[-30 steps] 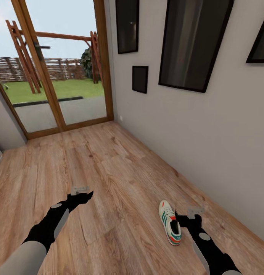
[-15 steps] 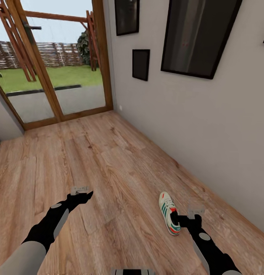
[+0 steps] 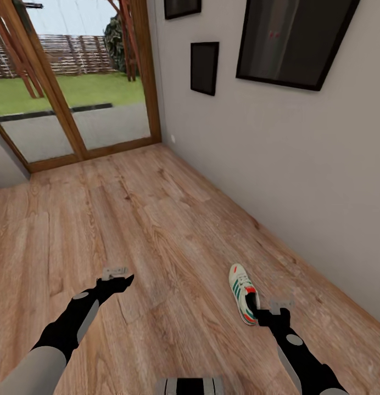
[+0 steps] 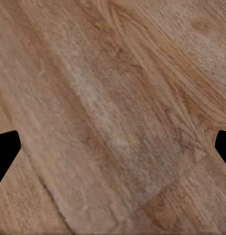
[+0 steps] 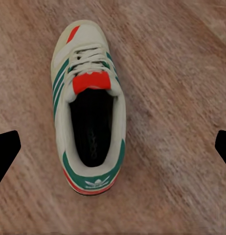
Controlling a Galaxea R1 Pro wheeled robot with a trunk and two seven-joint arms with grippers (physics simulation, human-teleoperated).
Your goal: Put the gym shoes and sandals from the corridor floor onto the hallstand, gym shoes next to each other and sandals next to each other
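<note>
One gym shoe (image 3: 242, 292), white with green stripes and an orange-red tongue, lies upright on the corridor floor (image 3: 157, 230) near the right wall. My right gripper (image 3: 259, 315) hovers over its heel half, open. In the right wrist view the gym shoe (image 5: 88, 103) lies lengthwise under my right gripper (image 5: 113, 149), whose fingertips (image 5: 5, 152) stand wide apart and clear of it. My left gripper (image 3: 124, 282) hangs open over bare planks; in the left wrist view the left gripper (image 4: 113, 147) holds nothing. The sandals and the hallstand are out of view.
A grey wall (image 3: 300, 181) with dark framed pictures (image 3: 204, 67) runs along the right, close to the shoe. A wood-framed glass door (image 3: 74, 109) closes the corridor's far end. My base's front edge (image 3: 190, 385) shows at the bottom.
The whole picture has shifted upward, so the camera has moved. The shoe stays put on the floor. My right gripper, earlier beside the shoe's heel half, now sits over that half.
</note>
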